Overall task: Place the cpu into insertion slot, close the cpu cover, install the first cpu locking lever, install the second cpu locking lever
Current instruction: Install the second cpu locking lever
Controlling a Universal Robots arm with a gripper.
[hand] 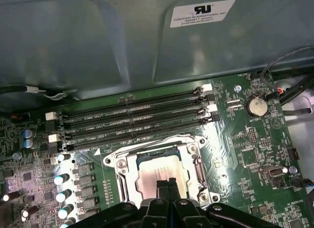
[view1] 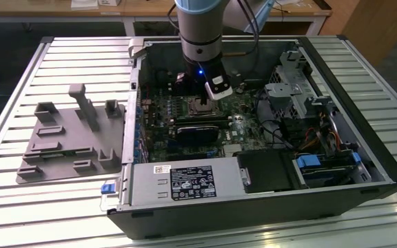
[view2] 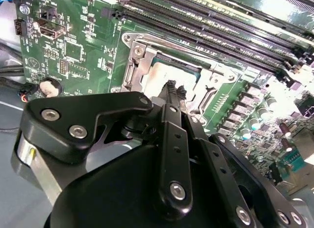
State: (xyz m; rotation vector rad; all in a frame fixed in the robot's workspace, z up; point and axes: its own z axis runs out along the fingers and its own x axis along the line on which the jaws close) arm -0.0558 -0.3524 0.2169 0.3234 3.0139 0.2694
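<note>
Your gripper hangs directly over the cpu, fingertips pressed together and holding nothing. The chip lies flat in the insertion slot, at 12 o'clock from the fingertips in both wrist views.

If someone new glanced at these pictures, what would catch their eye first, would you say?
Probably the arm's gripper, reaching down into the open computer case, its jaws closed together right over the cpu lying in the insertion slot on the green motherboard. Next, the grey fixture tray on the slatted table, at the exterior view's left.
</note>
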